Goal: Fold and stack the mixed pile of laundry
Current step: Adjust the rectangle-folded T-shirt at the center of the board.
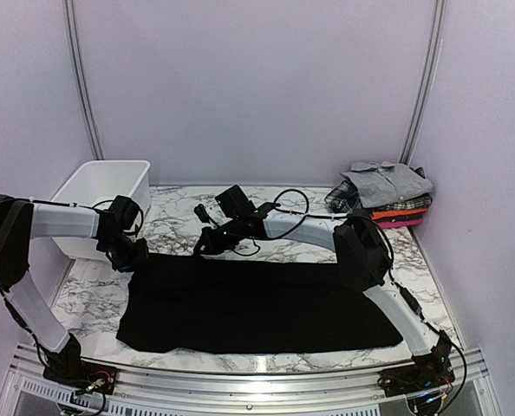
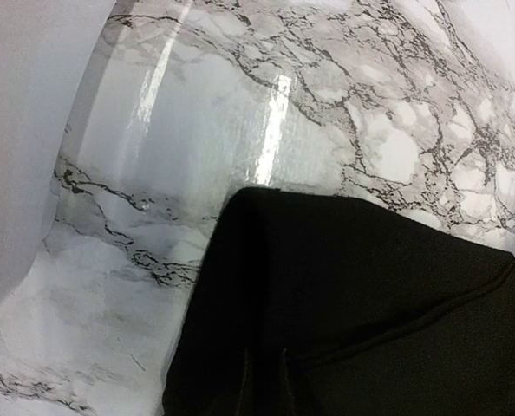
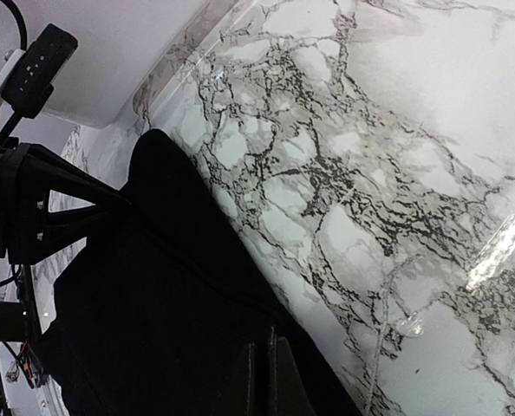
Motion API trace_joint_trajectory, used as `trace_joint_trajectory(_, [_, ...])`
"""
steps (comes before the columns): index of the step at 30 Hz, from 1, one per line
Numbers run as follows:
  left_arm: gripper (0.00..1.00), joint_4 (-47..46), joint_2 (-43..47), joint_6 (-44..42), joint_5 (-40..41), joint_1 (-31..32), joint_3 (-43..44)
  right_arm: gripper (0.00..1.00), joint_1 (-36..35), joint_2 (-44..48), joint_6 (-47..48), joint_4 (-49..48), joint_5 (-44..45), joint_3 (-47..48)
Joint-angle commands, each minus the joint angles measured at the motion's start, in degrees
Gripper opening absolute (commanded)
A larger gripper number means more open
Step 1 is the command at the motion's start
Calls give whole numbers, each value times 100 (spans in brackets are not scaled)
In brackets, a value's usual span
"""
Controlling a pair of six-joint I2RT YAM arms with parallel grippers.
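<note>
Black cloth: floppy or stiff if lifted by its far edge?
Probably floppy: black cloth lies flat with soft creases, so it should sag between pinch points. Likely slides easily on the glossy marble table. Looks thin, probably light.

Table [image 1: 184, 227]: fills the middle and lower frame of the top view, with the arm bases along its bottom edge.
Spread cloth [image 1: 257, 303]: lies flat on the table, centre to lower centre, between the two arms.
Bin [image 1: 101, 186]: on the table at the left, behind the cloth's far left corner.
Folded stack [image 1: 387, 195]: on the table's far right corner, upper right, well apart from the cloth.
Left gripper [image 1: 129, 258]: at the cloth's far left corner, just before the bin.
Right gripper [image 1: 204, 246]: at the cloth's far edge, left of centre.
</note>
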State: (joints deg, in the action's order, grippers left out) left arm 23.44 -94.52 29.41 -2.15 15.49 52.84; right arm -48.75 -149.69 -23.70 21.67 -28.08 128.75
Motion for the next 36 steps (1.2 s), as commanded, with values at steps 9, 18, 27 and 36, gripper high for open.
trace_joint_trajectory(9, [0,46,520,-159,-83,-81,-63,0,-42,726,49,-241,17,-592])
trace_joint_trajectory(18, [0,240,1341,-603,-545,-60,-338,0,-47,1434,12,-513,-70,-1562])
trace_joint_trajectory(27, [0,577,2366,-1049,-949,92,-823,0,-135,2220,-134,-1044,-376,-2936])
trace_joint_trajectory(36, [0,1034,2657,-1057,-999,868,-778,0,-388,2715,-17,-1105,-472,-3752])
